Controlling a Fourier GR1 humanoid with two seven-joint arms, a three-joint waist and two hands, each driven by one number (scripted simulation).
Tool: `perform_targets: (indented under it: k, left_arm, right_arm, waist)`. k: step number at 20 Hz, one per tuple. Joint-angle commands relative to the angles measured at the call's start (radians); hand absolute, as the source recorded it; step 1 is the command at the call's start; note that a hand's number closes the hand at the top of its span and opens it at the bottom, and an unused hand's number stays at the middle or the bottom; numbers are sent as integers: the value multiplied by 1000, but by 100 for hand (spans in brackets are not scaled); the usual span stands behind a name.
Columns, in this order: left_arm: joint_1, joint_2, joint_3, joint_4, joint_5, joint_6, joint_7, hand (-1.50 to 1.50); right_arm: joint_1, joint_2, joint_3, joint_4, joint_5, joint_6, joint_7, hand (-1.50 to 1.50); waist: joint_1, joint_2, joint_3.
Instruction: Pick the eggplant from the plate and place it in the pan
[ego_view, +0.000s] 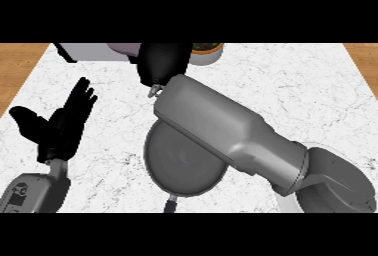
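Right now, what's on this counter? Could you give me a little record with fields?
counter: white marble top
pan: grey, round, near side, partly under the right forearm
right hand: at the far side, beyond the pan
left hand: open, fingers up, resting at the left
eggplant: partly visible, far edge, just left of the right hand
potted plant: far edge, just right of the right hand

counter (310, 90): white marble | potted plant (210, 54): far edge, centre | pale box (88, 51): far left corner
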Motion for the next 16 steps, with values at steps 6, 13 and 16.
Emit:
perform_targets:
  k: [6, 13, 16]
  left_arm:
    - [56, 0, 34, -1, 3, -8, -61, 0]
    - [37, 16, 54, 1, 7, -29, -56, 0]
    - [57, -5, 36, -33, 2, -15, -45, 0]
  right_arm:
    - [216, 16, 28, -146, 142, -115, 264, 150]
    - [434, 16, 2, -167, 266, -242, 168, 150]
    - [528, 16, 2, -142, 294, -233, 171, 150]
  waist:
    - [-39, 16, 3]
    - [-28, 31, 3]
    - [-16, 31, 3]
